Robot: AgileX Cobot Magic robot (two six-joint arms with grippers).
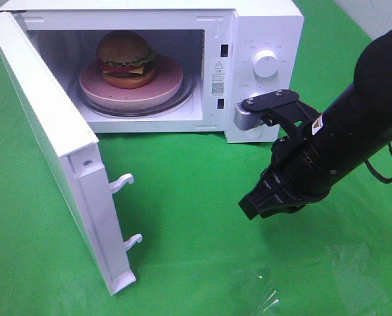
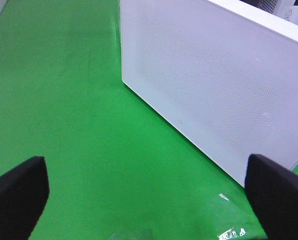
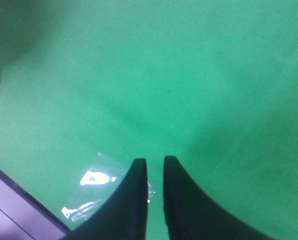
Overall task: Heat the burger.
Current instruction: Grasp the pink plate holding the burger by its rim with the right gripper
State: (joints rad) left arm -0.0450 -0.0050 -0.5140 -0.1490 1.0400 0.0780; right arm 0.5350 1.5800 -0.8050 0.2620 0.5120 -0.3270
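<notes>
A green-covered counter [image 1: 196,263] fills the scene, and at its back stands a white microwave [image 1: 265,23]. The microwave's door [image 1: 45,131] swings wide open toward the left side of the exterior view, with two latch hooks [image 1: 123,181] jutting from its free edge. The black right arm [image 1: 354,125] hangs in front of the control panel, angled down over the counter and clear of the oven. Inside the cavity a pink plate [image 1: 173,82] lies on the glass turntable [image 1: 94,104]. The burger [image 1: 125,59] sits upright on that plate, near its centre. The left fingers [image 2: 16,195] are spread wide apart over bare cloth beside the door's outer face, gripping nothing. The right fingers [image 3: 134,200] stand slightly apart, with only a narrow slit between them and nothing in it. A round white dial [image 1: 266,64] sits on the panel.
</notes>
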